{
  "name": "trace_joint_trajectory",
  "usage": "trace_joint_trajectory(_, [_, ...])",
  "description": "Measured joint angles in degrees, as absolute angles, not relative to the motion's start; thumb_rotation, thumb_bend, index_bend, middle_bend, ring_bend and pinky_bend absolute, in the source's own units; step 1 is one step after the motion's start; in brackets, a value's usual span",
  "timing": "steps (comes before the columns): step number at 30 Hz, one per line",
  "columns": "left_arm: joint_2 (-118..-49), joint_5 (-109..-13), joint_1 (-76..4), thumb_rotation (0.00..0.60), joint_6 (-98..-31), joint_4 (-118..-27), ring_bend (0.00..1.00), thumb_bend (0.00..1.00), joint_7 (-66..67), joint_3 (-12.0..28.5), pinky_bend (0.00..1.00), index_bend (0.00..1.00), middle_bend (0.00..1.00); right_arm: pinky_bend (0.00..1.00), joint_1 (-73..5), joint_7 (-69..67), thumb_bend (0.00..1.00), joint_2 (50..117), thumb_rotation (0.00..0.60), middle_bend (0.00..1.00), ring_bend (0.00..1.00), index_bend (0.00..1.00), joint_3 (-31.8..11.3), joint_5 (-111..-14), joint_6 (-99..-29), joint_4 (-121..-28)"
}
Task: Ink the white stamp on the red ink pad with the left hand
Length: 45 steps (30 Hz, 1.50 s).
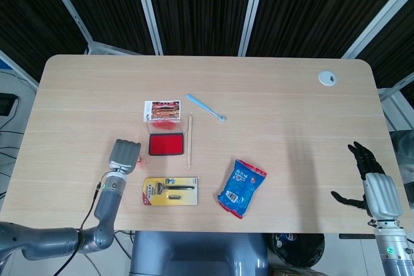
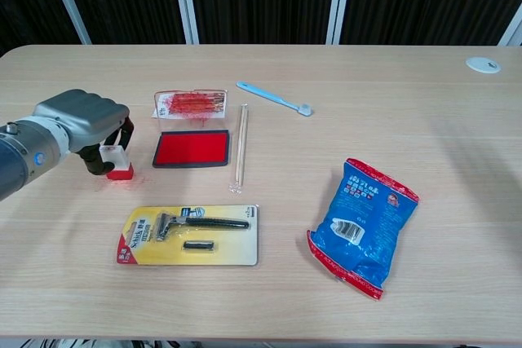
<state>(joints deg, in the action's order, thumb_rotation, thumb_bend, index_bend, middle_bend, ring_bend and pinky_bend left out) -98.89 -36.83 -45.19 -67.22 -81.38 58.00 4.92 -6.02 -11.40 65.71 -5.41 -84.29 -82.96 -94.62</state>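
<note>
The stamp [image 2: 117,161], white with a red base, sits on the table [image 2: 424,112] just left of the red ink pad [image 2: 192,148], clamped in the fingers of the left hand [image 2: 81,120]. Behind the pad stands its red-smeared clear lid; a thin stick [image 2: 240,148] lies along the pad's right side. Nearer are a packaged razor [image 2: 191,234] and a blue snack bag [image 2: 363,224]. The right hand [image 1: 378,192] is held above the table's front right corner, fingers spread, holding nothing.

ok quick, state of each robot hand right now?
Left robot hand: holding the white stamp, red base down on the table, left of the red ink pad.
Right robot hand: open, holding nothing.
</note>
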Motion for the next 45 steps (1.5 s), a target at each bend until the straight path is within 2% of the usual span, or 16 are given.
trace_joint_trajectory(10, [-99.3, -36.7, -45.2, 0.6, -66.6, -80.9, 0.52, 0.47, 58.5, 4.8, 0.56, 0.68, 0.69, 0.18, -6.0, -11.4, 0.09, 65.7, 0.6, 0.0, 0.0, 0.0, -5.4, -84.3, -83.0, -94.6])
trace_joint_trajectory(19, [-99.0, -36.3, -45.2, 0.6, -66.3, -81.1, 0.49, 0.39, 59.2, 4.8, 0.54, 0.64, 0.65, 0.18, -6.0, -11.3, 0.1, 65.7, 0.6, 0.0, 0.0, 0.0, -5.4, -84.3, -82.9, -94.6])
trace_joint_trajectory(32, [-98.8, -36.2, -45.3, 0.6, -66.8, -81.3, 0.4, 0.31, 60.2, 4.8, 0.49, 0.51, 0.52, 0.18, -6.0, -11.2, 0.1, 65.8, 0.6, 0.0, 0.0, 0.0, -5.4, -84.4, -83.1, -94.6])
trace_joint_trajectory(45, [-98.7, -35.7, -45.3, 0.6, -67.1, -81.3, 0.37, 0.28, 61.3, 4.8, 0.46, 0.47, 0.46, 0.18, -6.0, -11.2, 0.1, 65.8, 0.6, 0.0, 0.0, 0.0, -5.4, -84.4, -83.2, -94.6])
